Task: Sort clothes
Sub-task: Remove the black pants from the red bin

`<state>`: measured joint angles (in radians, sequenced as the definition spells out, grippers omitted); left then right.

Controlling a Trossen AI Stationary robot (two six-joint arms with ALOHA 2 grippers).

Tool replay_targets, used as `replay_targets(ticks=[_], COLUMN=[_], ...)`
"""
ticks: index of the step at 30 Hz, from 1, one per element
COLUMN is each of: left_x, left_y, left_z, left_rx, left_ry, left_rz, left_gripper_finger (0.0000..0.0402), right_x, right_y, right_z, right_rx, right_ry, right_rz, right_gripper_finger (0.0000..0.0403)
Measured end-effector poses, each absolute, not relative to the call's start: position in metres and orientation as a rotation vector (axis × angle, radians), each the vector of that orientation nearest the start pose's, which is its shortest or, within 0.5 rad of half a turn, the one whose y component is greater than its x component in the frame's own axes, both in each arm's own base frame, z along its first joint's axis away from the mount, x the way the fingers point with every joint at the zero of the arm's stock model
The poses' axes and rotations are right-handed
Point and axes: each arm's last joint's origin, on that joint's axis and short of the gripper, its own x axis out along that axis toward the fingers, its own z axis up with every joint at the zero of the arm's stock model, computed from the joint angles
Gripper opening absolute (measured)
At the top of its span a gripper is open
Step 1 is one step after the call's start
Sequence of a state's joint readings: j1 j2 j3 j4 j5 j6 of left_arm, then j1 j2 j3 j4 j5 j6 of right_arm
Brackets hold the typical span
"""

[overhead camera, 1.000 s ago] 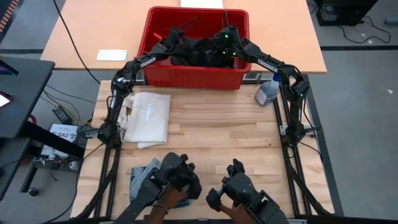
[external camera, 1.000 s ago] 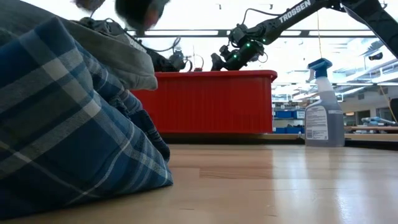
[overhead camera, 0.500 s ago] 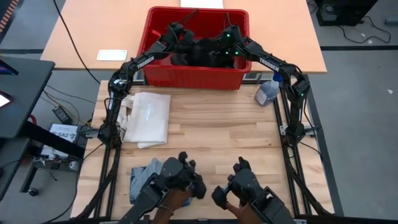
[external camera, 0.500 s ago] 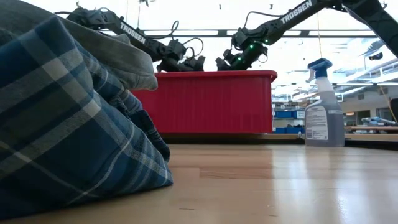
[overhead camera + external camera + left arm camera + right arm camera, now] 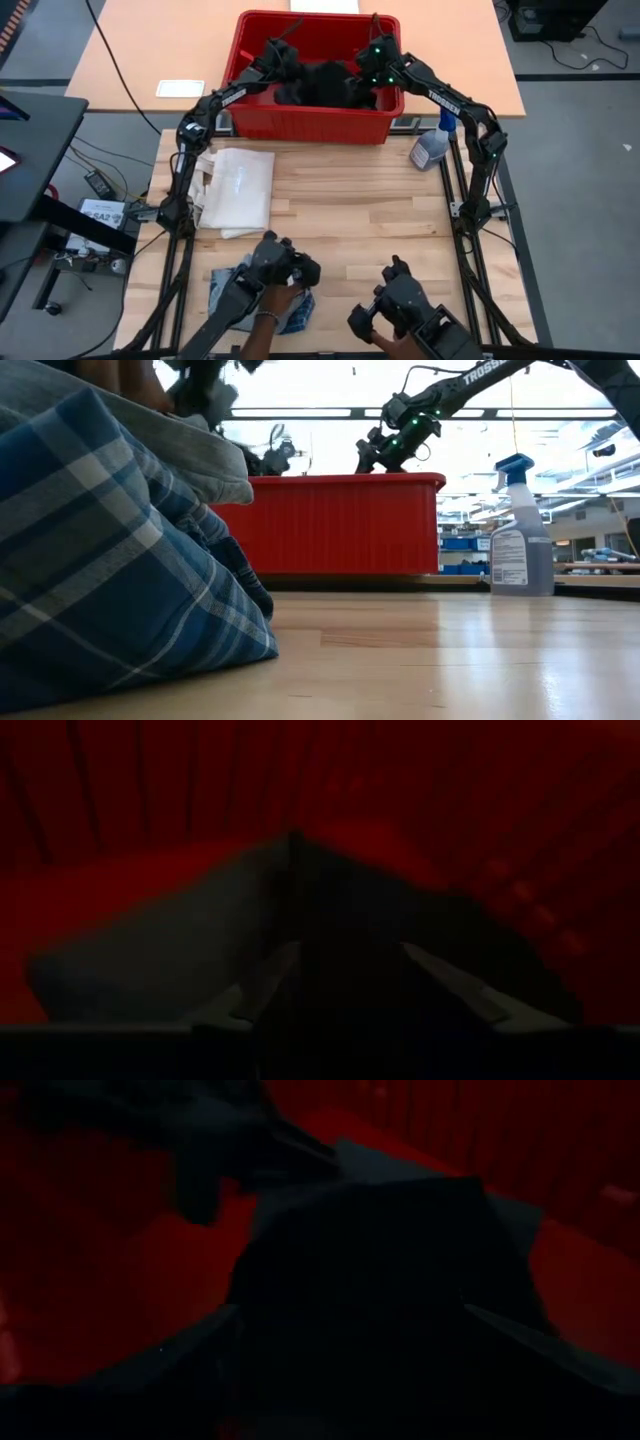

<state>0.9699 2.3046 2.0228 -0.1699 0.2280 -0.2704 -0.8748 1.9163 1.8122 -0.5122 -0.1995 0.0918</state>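
A red bin (image 5: 318, 118) at the table's far edge holds black fabric (image 5: 325, 80). My left gripper (image 5: 290, 70) reaches into the bin from the left and is partly open around a bunch of that fabric (image 5: 340, 920). My right gripper (image 5: 365, 80) comes in from the right and stands open just above the fabric (image 5: 370, 1280). A blue-and-white plaid cloth (image 5: 110, 570) lies at the table's near left, with a grey cloth (image 5: 195, 455) resting on top of it. My left gripper has a raised bunch of the black fabric (image 5: 330, 970) between its two fingers (image 5: 255, 995), coming at it slanting down from the bin's left side. The fabric fills the gap between them. One layer or several, I cannot tell; the rest lies in the bin.
A white tote bag (image 5: 238, 188) lies flat at the table's left. A spray bottle (image 5: 432, 148) stands at the far right, beside the bin. A person's hands (image 5: 268, 322) work handles at the near edge, over the plaid cloth. Bare wood lies between bag and bottle.
My left gripper has swung its wrist round inside the bin, staying over the black fabric's left part. My right gripper has drawn a little toward the bin's right side and up. The person's hands at the near edge have shifted.
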Motion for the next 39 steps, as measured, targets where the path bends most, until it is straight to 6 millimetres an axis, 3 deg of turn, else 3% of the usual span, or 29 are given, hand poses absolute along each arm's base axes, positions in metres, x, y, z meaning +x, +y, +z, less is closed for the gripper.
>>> replay_targets(ticks=[3,12,32,39], left_x=[0.305,0.306,0.315,0.316], left_y=[0.444,0.445,0.435,0.435], left_z=[0.228,0.208,0.203,0.193], left_rx=[-0.557,-0.635,-0.598,-0.636], left_ry=[0.318,0.378,0.459,0.478], left_rz=[0.773,0.797,0.905,0.816], left_gripper_finger=[0.0206,0.0281,0.0278,0.024], right_x=[0.29,0.296,0.296,0.296], right_y=[-0.327,-0.321,-0.322,-0.322], right_z=[0.33,0.329,0.329,0.329], right_rx=[0.416,0.4,0.401,0.402], right_ry=[0.519,0.53,0.531,0.531], right_rz=[-0.657,-0.64,-0.64,-0.64], right_gripper_finger=[0.0374,0.0374,0.0374,0.0374])
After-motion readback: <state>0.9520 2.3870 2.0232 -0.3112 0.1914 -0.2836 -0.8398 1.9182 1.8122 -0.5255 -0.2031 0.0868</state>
